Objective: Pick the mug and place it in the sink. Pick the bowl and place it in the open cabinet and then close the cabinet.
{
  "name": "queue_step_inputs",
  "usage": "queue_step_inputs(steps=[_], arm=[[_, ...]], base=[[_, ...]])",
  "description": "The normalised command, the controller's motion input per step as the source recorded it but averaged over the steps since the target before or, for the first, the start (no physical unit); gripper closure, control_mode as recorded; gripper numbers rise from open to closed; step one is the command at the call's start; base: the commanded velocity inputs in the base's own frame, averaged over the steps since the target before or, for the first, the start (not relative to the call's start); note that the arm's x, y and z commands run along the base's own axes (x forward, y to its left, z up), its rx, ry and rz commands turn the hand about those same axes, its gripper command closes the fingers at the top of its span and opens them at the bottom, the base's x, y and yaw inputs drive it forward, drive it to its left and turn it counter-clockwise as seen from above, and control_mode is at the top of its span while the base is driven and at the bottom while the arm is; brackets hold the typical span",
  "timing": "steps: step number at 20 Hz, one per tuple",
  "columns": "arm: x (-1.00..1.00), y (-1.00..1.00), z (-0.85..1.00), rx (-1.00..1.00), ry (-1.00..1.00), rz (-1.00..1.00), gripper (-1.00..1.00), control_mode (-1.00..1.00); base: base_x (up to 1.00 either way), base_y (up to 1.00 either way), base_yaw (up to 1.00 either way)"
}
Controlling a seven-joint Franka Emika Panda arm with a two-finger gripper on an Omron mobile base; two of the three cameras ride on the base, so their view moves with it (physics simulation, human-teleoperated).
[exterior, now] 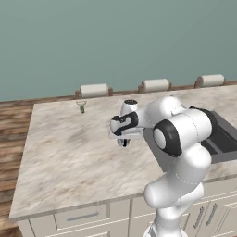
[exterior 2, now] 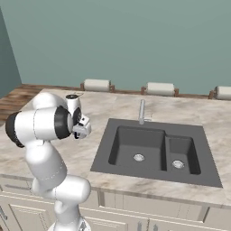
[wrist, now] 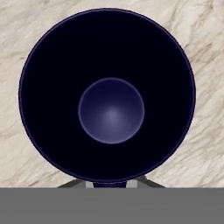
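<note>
Seen from straight above in the hand view, the mug (wrist: 111, 109) is a dark navy round opening with a paler bottom, standing over the marble counter. My gripper (wrist: 111, 183) is at its handle, the two fingertips showing at either side of the handle. From the base, the gripper (exterior: 122, 141) points down at the counter just left of the sink (exterior: 222, 139), and the hand hides most of the mug. The gripper (exterior 2: 80, 134) sits left of the dark grey double-basin sink (exterior 2: 153, 149). The bowl and the cabinet are out of view.
A chrome faucet (exterior 2: 141, 111) rises behind the sink. A tiny green item (exterior: 82, 107) stands near the counter's far left corner. Three white cushioned shapes (exterior: 94, 90) line the far edge. Wooden floor lies beyond the counter's left end.
</note>
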Motion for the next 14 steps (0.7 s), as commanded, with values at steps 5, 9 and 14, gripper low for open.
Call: queue_step_inputs(steps=[5,9,14], arm=[[-0.15,0.0,0.01,0.0,-0.06,-0.02,1.0,-1.0],[-0.09,0.02,0.86,-0.23,-0.19,-0.06,1.0,-1.0],[-0.11,-0.05,0.9,-0.15,-0.03,-0.11,1.0,-1.0]], base=[[0.0,0.0,0.0],[0.0,0.0,0.0],[0.0,0.0,0.0]])
